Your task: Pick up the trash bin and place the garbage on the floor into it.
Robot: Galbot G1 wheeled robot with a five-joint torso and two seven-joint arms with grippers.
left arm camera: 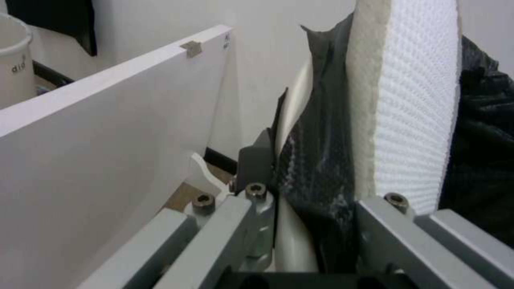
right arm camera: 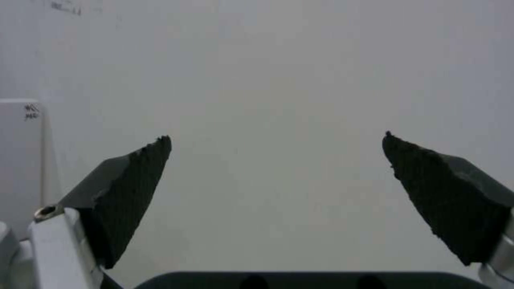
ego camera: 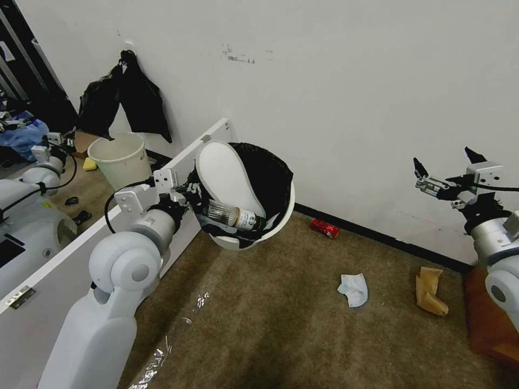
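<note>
My left gripper [ego camera: 189,197] is shut on the rim of the trash bin [ego camera: 285,215], holding it tilted above the floor [ego camera: 281,324]. Inside the black-lined bin lie a white slipper [ego camera: 227,173] and a plastic bottle [ego camera: 235,216]. In the left wrist view the gripper [left arm camera: 316,192] pinches the bin's wall [left arm camera: 292,241] and liner beside the slipper [left arm camera: 417,100]. Garbage lies on the carpet: a crushed red can [ego camera: 325,228] by the skirting, a white tissue [ego camera: 354,289] and tan crumpled paper [ego camera: 430,292]. My right gripper [ego camera: 444,158] hangs open and empty near the wall, high on the right [right arm camera: 277,138].
A white board [ego camera: 81,243] stands on edge along my left arm. Behind it are a pale unlined bucket [ego camera: 119,159] and a black bag [ego camera: 130,97] hanging on the wall. Clear plastic scraps [ego camera: 157,362] lie near my base. A brown wooden piece [ego camera: 486,324] sits at the right.
</note>
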